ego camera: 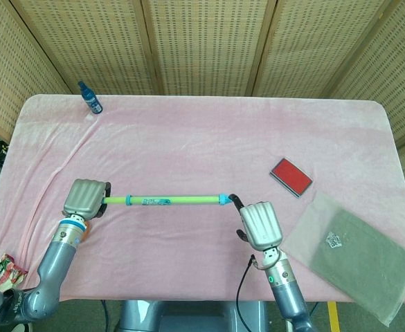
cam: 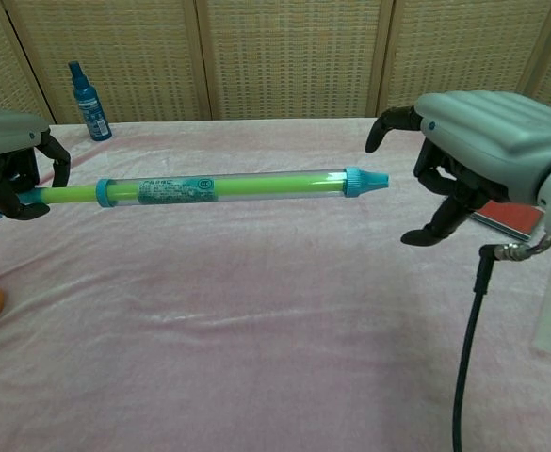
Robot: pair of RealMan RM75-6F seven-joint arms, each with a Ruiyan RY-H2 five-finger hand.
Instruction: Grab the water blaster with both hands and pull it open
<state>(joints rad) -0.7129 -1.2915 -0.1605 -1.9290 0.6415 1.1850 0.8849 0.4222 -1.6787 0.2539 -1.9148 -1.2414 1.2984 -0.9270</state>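
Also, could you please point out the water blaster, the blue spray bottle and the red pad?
water blaster (cam: 228, 186), chest view, middle of its clear barrel.
blue spray bottle (cam: 89, 91), chest view, its body.
red pad (ego camera: 291, 176), head view, its red top face.

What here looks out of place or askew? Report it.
The pink cloth is bunched into long creases along its left side, and a spouted pouch sits at the near-left corner. Nothing looks spilled or damaged.

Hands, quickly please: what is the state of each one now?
Left hand: holds the water blaster by its green rod end.
Right hand: open, fingers spread near the blue tip, holding nothing.
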